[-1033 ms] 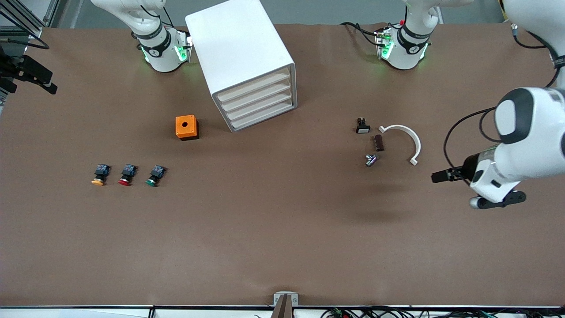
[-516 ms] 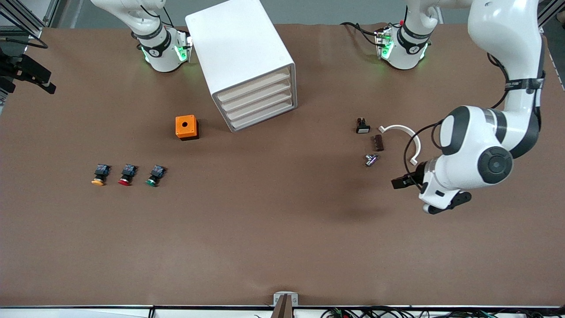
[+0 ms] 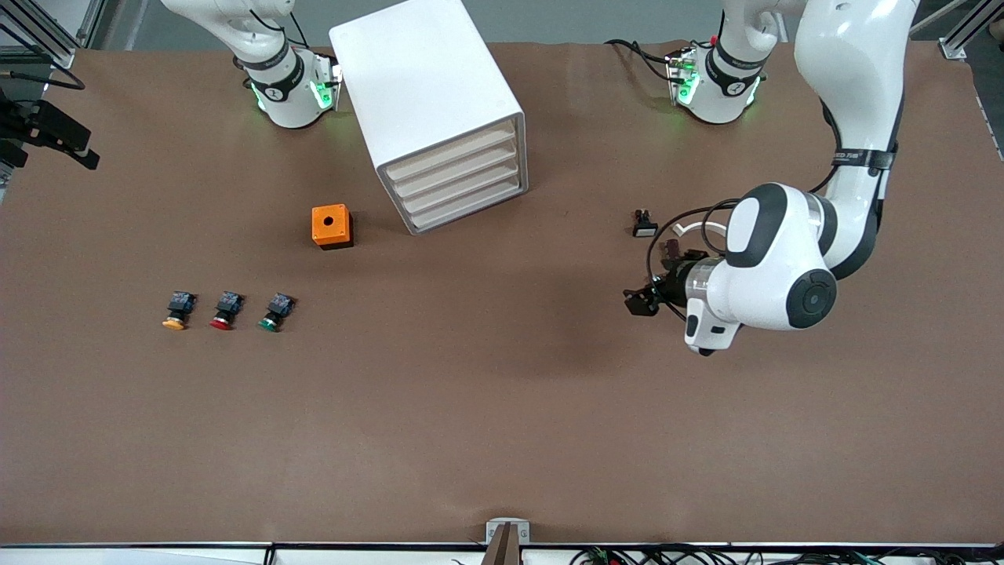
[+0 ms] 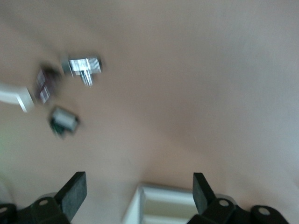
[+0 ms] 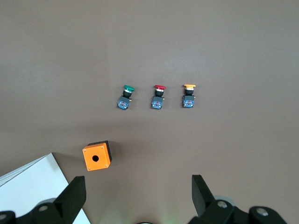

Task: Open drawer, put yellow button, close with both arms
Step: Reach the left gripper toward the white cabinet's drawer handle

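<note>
I see the left gripper (image 3: 639, 302) in the front view and its wrist view, jaws released and empty, over bare worktop (image 3: 502, 408) near small parts. The right gripper (image 5: 138, 196) appears in its wrist view and the front view, jaws spread, empty. The cabinet (image 3: 427, 102) has its top drawer (image 3: 451, 153) shut. The yellow button (image 3: 177, 309) lies beside the red button (image 3: 225, 310), toward the right arm's end.

3 push-buttons (image 3: 223, 311), 4 drawers (image 3: 459, 184), 1 orange box (image 3: 331, 225).
</note>
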Motion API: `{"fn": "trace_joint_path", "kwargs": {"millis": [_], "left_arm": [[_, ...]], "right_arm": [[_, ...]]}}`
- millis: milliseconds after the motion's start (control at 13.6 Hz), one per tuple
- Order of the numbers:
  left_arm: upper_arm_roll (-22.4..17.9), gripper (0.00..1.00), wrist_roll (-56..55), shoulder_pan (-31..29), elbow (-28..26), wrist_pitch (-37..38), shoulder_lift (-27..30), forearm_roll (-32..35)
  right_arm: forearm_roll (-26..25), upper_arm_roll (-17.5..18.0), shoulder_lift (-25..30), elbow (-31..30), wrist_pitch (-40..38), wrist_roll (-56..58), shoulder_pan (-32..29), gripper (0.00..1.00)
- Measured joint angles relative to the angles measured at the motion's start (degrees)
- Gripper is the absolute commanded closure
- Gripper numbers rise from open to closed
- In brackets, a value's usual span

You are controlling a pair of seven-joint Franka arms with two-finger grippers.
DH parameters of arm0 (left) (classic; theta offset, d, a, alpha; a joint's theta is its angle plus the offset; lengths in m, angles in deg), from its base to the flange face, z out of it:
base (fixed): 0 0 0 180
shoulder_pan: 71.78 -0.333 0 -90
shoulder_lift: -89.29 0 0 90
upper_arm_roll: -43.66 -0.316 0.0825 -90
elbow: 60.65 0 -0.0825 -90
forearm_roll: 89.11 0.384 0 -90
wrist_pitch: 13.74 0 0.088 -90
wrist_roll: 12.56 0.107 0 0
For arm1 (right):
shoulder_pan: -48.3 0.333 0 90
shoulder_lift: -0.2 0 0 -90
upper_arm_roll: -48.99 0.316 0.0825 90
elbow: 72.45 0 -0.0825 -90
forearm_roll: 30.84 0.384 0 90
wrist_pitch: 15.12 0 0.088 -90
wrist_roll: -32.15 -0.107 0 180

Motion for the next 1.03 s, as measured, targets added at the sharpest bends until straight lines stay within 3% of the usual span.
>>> {"fn": "trace_joint_path", "kwargs": {"millis": [295, 1033], "left_arm": [[0.3, 0.0, -10.1, 0.4, 1.0, 5.2, -2.2, -9.1], [2.5, 0.0, -45.0, 2.7, 5.9, 17.2, -11.5, -17.0]], "right_arm": [[0.0, 0.0, -0.2, 0.0, 0.0, 0.0, 0.0, 0.0], [0.0, 0.0, -4.0, 0.2, 1.1, 0.0, 0.0, 0.0]]}}
